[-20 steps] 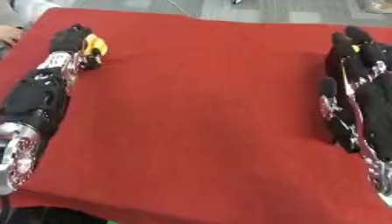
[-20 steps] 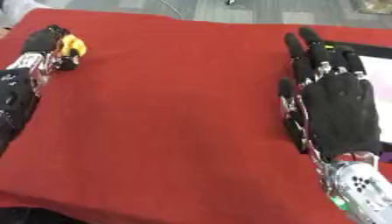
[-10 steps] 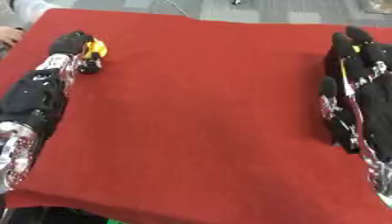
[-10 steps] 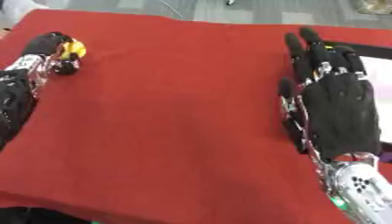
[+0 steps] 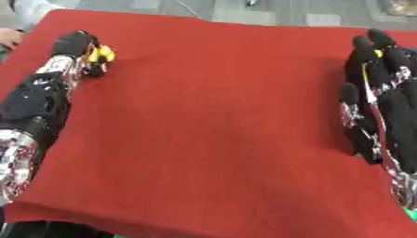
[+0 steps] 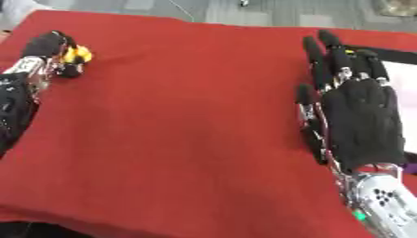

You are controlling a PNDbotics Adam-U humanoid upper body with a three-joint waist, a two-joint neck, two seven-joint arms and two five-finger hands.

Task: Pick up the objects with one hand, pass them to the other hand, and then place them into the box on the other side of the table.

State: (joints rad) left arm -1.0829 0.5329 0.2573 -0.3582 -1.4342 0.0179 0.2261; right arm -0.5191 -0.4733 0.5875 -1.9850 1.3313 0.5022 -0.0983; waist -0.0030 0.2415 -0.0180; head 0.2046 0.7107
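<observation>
Red cloth-covered table, grey floor beyond its far edge, soft even light

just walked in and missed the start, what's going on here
A humanoid robot is working over a table covered in red cloth. Its left hand, at the far left of the table, has its fingers curled round a small yellow object. Its right hand lies open with fingers straight on the right side, holding nothing. Beside that hand shows the edge of a white, dark-rimmed box. No handover is under way yet.
</observation>
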